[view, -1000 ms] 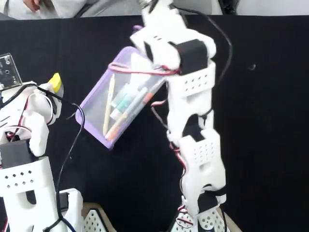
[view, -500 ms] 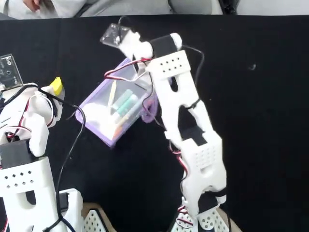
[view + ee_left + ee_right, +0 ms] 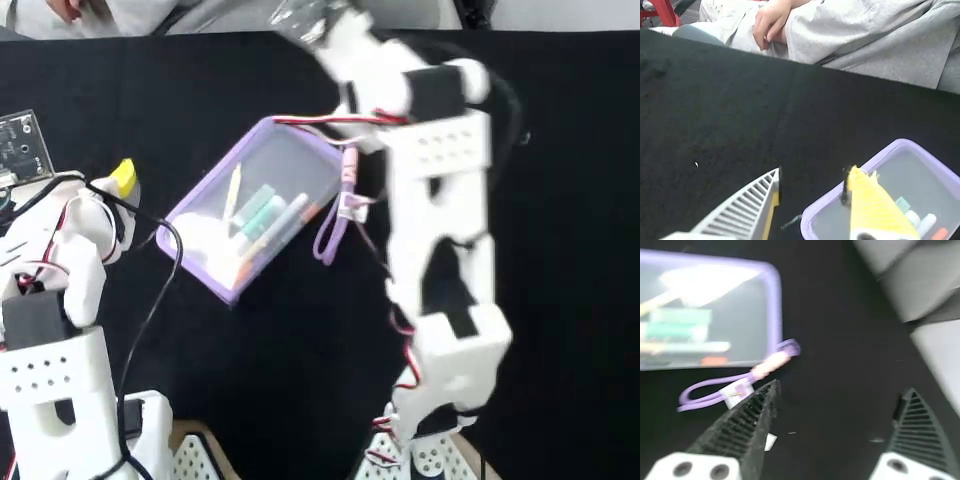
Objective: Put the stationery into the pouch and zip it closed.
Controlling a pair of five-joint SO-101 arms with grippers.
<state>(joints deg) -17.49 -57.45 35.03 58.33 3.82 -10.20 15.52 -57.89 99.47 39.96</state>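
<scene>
Black cloth [image 3: 560,250] covers the table, and the purple-edged clear pouch [image 3: 290,165] lies askew on it between the two arms. The stationery [image 3: 262,218] is inside, and a purple strap [image 3: 332,235] loops out from the corner nearest the right arm. The left gripper [image 3: 812,200] sits near the pouch's far end with fingers spread and empty, while the right gripper [image 3: 830,415] hangs over bare cloth by the strap, also spread wide and holding nothing.

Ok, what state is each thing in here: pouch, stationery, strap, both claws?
pouch: lying flat on the table; cannot tell if fully zipped.
stationery: inside the pouch.
strap: loose loop on the table beside the pouch.
left claw: open, empty.
right claw: open, empty.
</scene>
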